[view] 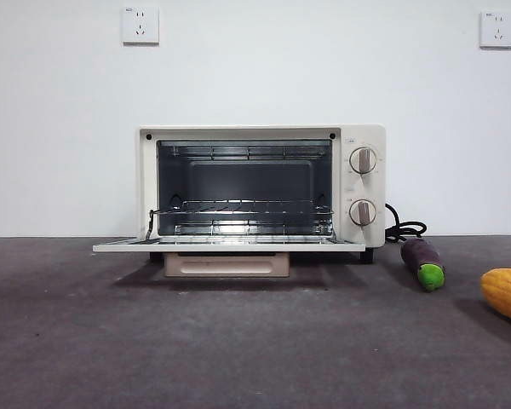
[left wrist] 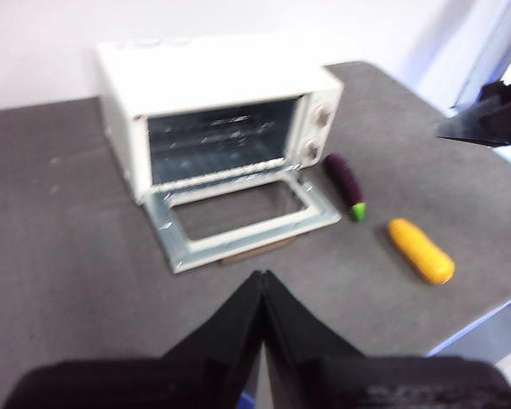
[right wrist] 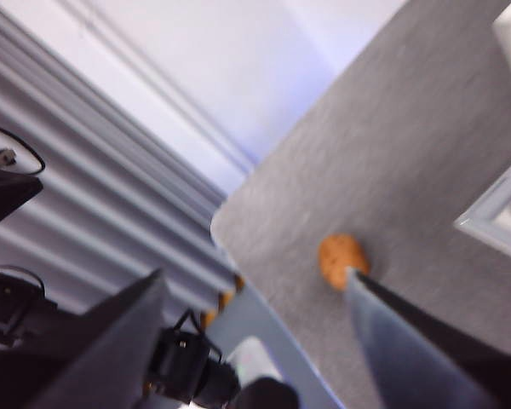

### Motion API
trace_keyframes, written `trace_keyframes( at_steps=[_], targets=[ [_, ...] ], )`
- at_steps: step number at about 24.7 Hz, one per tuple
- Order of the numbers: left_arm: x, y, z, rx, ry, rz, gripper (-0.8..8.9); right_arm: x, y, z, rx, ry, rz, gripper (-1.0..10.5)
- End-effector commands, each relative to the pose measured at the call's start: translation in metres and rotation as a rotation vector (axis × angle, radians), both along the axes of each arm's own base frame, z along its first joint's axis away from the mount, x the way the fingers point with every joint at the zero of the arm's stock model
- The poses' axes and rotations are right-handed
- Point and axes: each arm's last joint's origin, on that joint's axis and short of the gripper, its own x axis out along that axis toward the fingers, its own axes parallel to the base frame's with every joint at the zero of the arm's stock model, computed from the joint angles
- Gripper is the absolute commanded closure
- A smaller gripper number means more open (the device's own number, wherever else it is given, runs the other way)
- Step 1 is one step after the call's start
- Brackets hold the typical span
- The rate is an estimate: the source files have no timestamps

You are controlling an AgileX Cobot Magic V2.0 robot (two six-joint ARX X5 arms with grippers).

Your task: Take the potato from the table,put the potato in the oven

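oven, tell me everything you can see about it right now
The cream-white boxy toaster oven stands on the dark grey matte table with its back toward the white wall. Its glass door is folded down flat, baring a shiny metal cavity with a wire rack and nothing on it. Two round knobs sit one above the other beside the opening, and a black cord curls out on that side. No claw touches it.

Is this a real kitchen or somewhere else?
Probably a robot test room, not a kitchen. The oven sits open on a bare grey table against a plain white wall with sockets, and toy-like vegetables, an eggplant and a potato, lie nearby.
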Motion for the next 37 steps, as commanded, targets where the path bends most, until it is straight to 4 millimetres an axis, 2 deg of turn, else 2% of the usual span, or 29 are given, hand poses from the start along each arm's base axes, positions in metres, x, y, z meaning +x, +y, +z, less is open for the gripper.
trace_keyframes(
  at_steps=[1,6,9,11,15,19,22,26,29,37],
  targets=[
    [-0.004,0.005,-0.02,-0.002,0.024,0.014,8.19,0.011,0.045,-0.002,-0.046,-0.026,0.078,4.1],
    [-0.012,0.014,-0.041,-0.002,0.025,0.014,8.19,0.029,0.115,-0.01,-0.165,-0.129,0.155,4.1],
    [-0.019,0.023,-0.044,-0.028,0.003,0.013,8.19,0.038,0.152,-0.022,-0.252,-0.199,0.213,4.0],
    [-0.025,0.03,-0.046,-0.046,-0.02,0.01,8.19,0.043,0.173,-0.033,-0.301,-0.25,0.247,3.5],
    [-0.038,0.048,-0.05,-0.071,-0.09,0.044,8.19,0.052,0.209,-0.059,-0.384,-0.305,0.275,2.8],
    [-0.056,0.073,-0.059,-0.135,-0.17,0.103,8.19,0.059,0.244,-0.105,-0.434,-0.321,0.325,2.9],
    [-0.062,0.08,-0.063,-0.113,-0.213,0.086,8.19,0.054,0.265,-0.139,-0.473,-0.32,0.349,2.9],
    [-0.062,0.079,-0.063,-0.114,-0.21,0.075,8.19,0.042,0.288,-0.164,-0.531,-0.467,0.343,2.9],
    [-0.062,0.079,-0.063,-0.138,-0.198,0.08,8.19,0.04,0.296,-0.174,-0.546,-0.516,0.334,2.9],
    [-0.062,0.078,-0.063,-0.155,-0.184,0.04,8.19,0.044,0.303,-0.211,-0.592,-0.448,0.345,2.8]
  ],
)
